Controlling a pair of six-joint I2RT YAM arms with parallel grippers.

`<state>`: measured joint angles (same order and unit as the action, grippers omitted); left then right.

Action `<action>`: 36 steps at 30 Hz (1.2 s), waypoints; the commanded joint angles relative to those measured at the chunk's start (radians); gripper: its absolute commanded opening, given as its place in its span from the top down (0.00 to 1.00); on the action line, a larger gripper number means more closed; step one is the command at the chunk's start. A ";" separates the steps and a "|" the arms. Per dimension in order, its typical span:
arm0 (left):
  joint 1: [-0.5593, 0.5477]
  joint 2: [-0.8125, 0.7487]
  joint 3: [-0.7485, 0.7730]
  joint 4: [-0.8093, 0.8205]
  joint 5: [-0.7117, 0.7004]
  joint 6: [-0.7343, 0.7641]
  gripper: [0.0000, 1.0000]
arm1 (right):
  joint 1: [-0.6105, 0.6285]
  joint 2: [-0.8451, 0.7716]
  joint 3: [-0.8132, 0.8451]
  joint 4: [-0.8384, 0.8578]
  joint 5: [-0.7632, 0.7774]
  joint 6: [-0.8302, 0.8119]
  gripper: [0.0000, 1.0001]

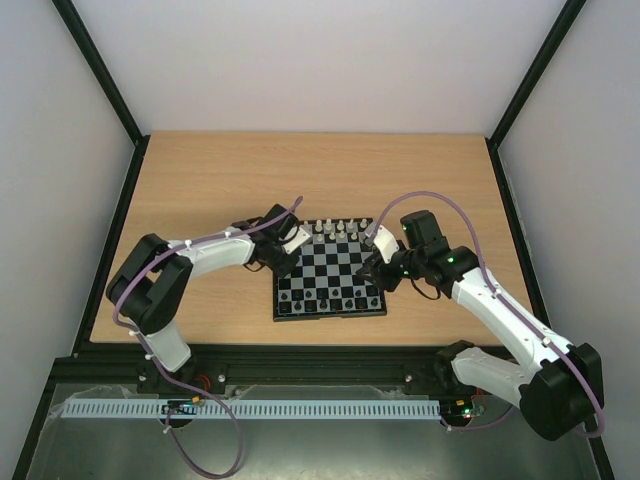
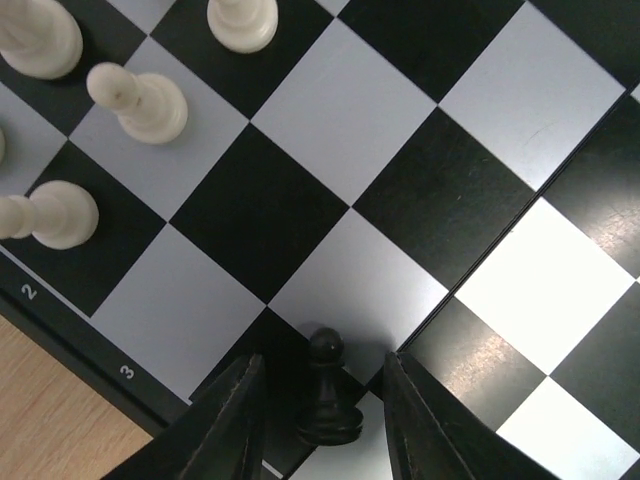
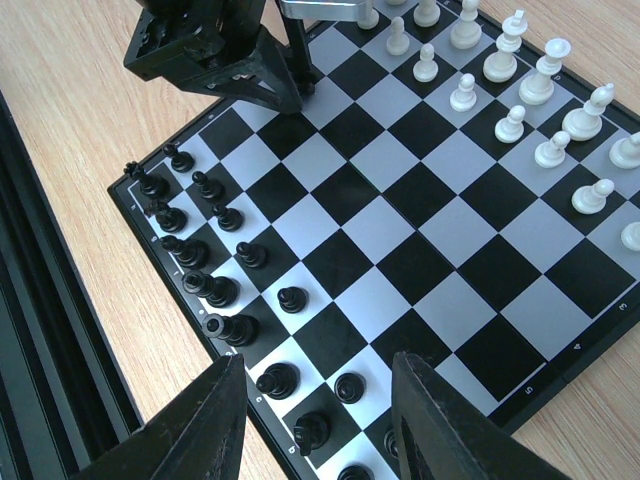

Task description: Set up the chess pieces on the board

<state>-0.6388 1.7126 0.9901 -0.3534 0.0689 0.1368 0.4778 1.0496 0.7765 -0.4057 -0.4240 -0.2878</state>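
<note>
Black pawn (image 2: 325, 395) between spread left end effector (image 2: 325, 358) fingers (image 2: 232, 425), glossy chequered board (image 2: 330, 100)

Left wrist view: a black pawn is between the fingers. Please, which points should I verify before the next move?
1. Is the black pawn centred in the left gripper: ok.
2. Is the pawn upright: ok.
3. Are the fingers closed on the pawn: not ok, a gap shows on each side.
4. Is the pawn on its home row: not ok, it stands near the white pawns, away from the black rows.
5. Is the way to the black rows free of the right gripper: cannot tell; it hangs open above one end of them, and its height is unclear.
</note>
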 commanded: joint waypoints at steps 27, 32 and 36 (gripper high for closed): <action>-0.004 -0.032 -0.055 -0.053 -0.059 -0.092 0.80 | -0.004 0.012 -0.016 -0.016 -0.018 -0.013 0.58; -0.005 -0.050 -0.059 -0.045 -0.048 -0.097 0.85 | -0.004 0.016 -0.013 -0.017 -0.021 -0.009 0.58; -0.006 -0.092 -0.051 -0.036 -0.028 -0.116 0.87 | -0.004 0.020 -0.001 -0.013 -0.014 0.010 0.58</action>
<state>-0.6411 1.6768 0.9497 -0.3565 0.0265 0.0444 0.4778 1.0607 0.7757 -0.4057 -0.4255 -0.2874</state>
